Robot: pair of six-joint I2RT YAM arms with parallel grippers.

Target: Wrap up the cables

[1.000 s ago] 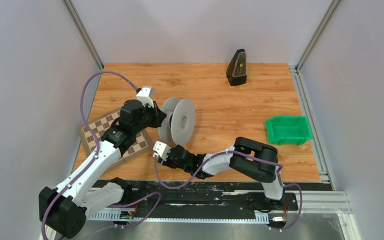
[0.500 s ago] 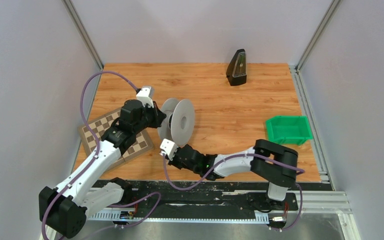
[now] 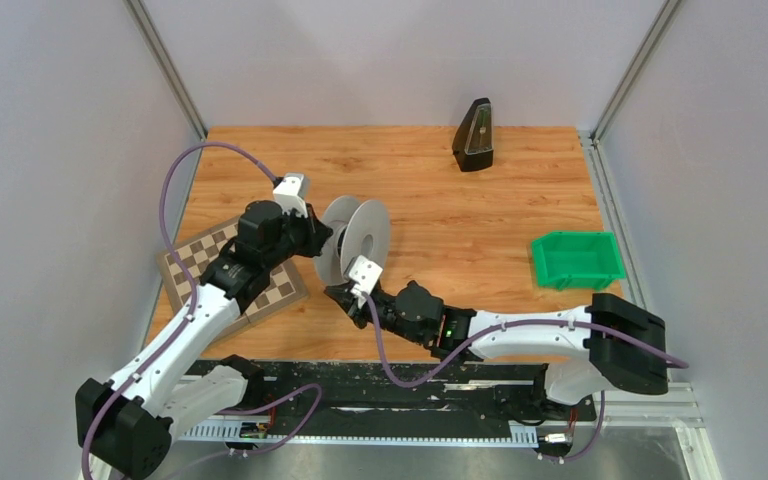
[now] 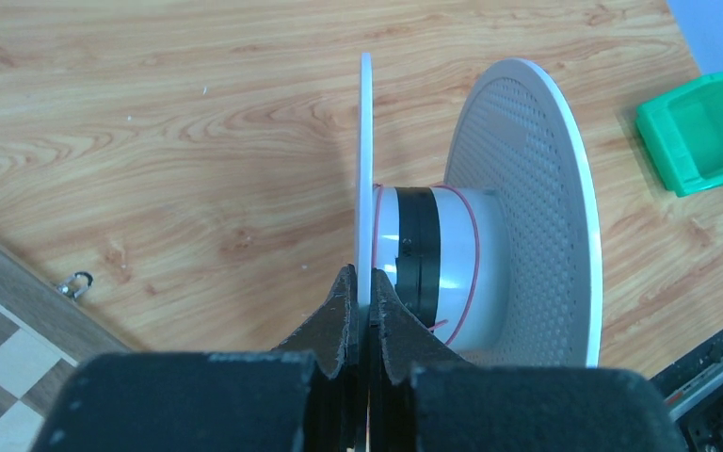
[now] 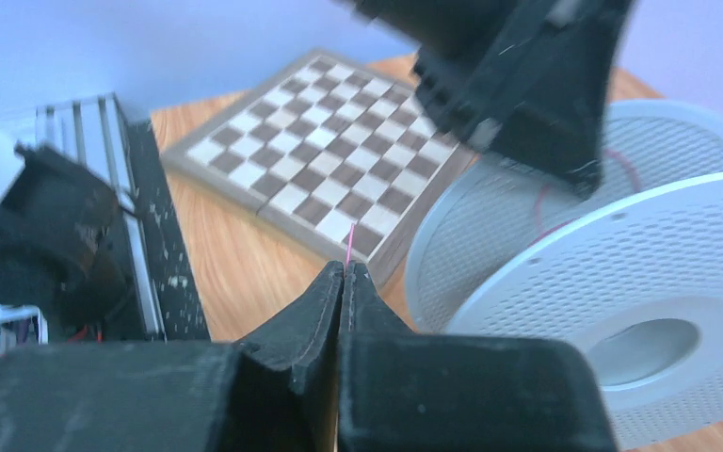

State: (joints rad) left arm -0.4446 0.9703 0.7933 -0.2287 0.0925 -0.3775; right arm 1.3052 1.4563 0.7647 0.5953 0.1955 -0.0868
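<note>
From above, my left claw (image 3: 318, 240) clamps one disc of the white spool (image 3: 360, 245) standing on the table (image 3: 460, 220). My right claw (image 3: 338, 294) sits just beside the spool.

Left wrist: the disc is pinched tight, with the red cable (image 4: 473, 254) wound just beyond.

Right wrist: that claw is closed on the cable, with the chessboard (image 5: 325, 141) ahead.

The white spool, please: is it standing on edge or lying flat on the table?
On edge: both flanges of the spool stand vertical, and the left gripper pinches one flange's rim.
</note>
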